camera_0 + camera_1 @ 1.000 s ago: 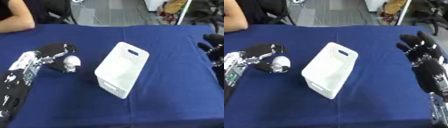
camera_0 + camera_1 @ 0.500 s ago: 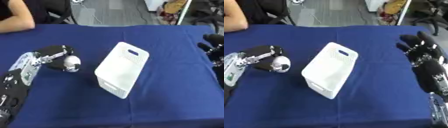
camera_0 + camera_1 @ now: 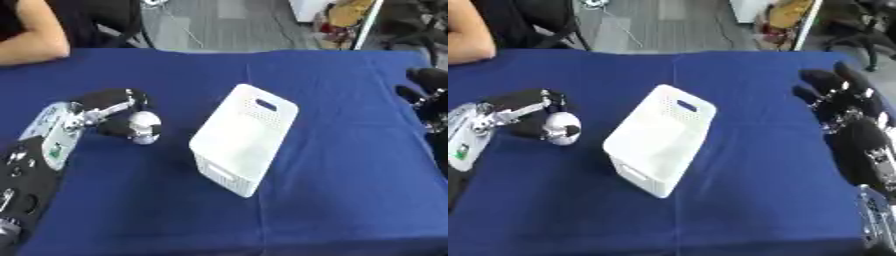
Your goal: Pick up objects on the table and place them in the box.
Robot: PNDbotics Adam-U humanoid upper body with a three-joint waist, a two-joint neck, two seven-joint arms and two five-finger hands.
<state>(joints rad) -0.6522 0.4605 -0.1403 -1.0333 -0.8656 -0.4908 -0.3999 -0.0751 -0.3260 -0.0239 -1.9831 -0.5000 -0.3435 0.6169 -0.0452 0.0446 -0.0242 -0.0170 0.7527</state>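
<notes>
A small white and silver rounded object (image 3: 144, 125) sits at the left of the blue table (image 3: 332, 165). My left hand (image 3: 109, 110) is curled round it, fingers over its top and far side. The white perforated box (image 3: 245, 137) stands in the middle of the table, to the right of that hand, tilted with its handle slot facing up and back. My right hand (image 3: 842, 97) rests at the right edge with its fingers straight and pointing up, holding nothing.
A person's forearm (image 3: 31, 47) lies on the table's far left corner. Beyond the far edge are a grey floor and chair legs. Bare blue cloth lies in front of the box and between it and my right hand.
My left hand has stayed on the rounded object and turned slightly. The right hand has not moved.
</notes>
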